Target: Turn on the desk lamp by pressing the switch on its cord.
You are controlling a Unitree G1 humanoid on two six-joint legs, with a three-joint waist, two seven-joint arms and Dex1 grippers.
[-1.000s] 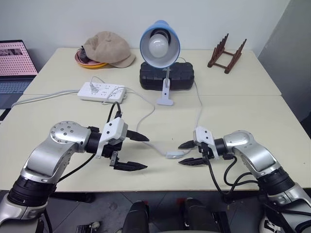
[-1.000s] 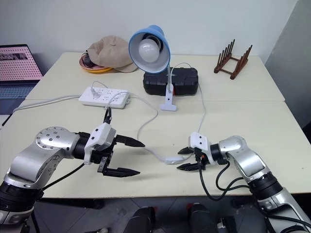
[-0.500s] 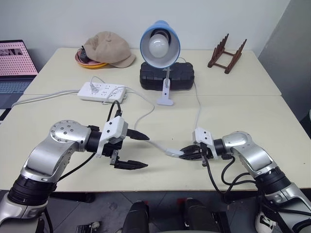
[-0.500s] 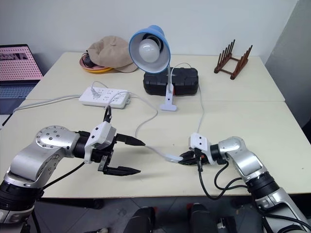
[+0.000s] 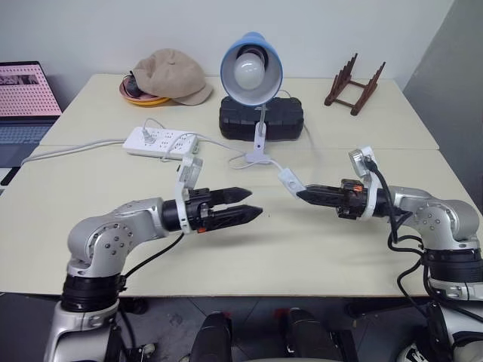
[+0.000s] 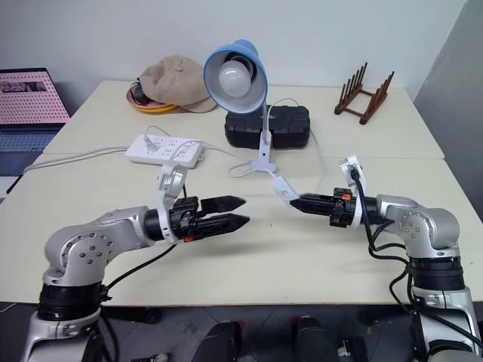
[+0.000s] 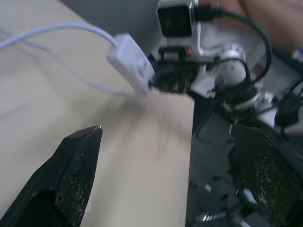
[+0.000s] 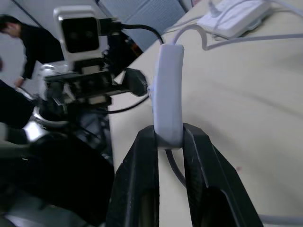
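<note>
right gripper (image 5: pixel 302 195) pinches end of switch (image 5: pixel 289 181), held above table (image 5: pixel 317 249) | left gripper (image 5: pixel 249 205) spread wide, empty, aimed at it | desk lamp (image 5: pixel 251 68) unlit | risk: press pivots switch out of thin end grip; cord (image 5: pixel 234 145) tugs lamp

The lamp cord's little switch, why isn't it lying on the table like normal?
The switch hangs in the air above the table, pinched at one end by the right pincer. The cord is pulled up with it. The desk lamp is unlit. Nothing looks broken or spilled.
</note>
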